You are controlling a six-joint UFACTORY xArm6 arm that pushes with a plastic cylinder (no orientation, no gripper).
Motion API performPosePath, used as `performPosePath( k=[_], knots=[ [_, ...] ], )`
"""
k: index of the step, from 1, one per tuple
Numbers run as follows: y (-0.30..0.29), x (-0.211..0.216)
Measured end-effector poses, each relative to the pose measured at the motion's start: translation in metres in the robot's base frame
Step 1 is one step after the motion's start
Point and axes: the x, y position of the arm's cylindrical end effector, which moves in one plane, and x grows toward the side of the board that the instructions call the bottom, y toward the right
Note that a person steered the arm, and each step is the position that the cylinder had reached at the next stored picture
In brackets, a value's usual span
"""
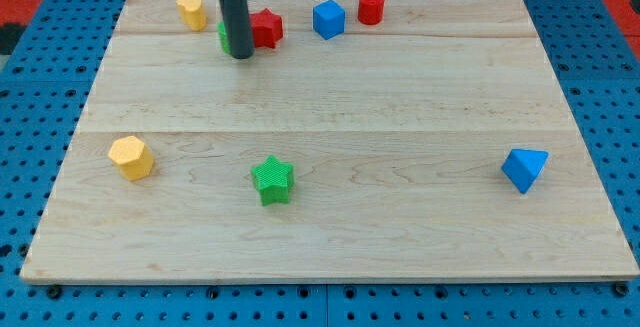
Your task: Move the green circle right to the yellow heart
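Observation:
The green circle [223, 37] lies near the view's top left, mostly hidden behind my rod; only a green sliver shows at the rod's left edge. The yellow heart [191, 12] sits just up and left of it, a small gap apart. My tip [240, 55] rests on the board right at the green circle's lower right side, between it and the red star [267, 29].
A blue cube [328, 18] and a red cylinder [371, 6] stand along the view's top. A yellow hexagon [131, 157] is at the left, a green star [272, 180] at lower centre, a blue triangular block [524, 169] at the right.

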Motion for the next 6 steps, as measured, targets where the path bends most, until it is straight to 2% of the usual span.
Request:
performPosePath(
  k=[2, 3, 4, 5, 6],
  knots=[
    [-0.001, -0.014],
    [-0.021, -0.013],
    [-0.021, -0.04],
    [-0.021, -0.018],
    [-0.027, 0.038]
  ],
)
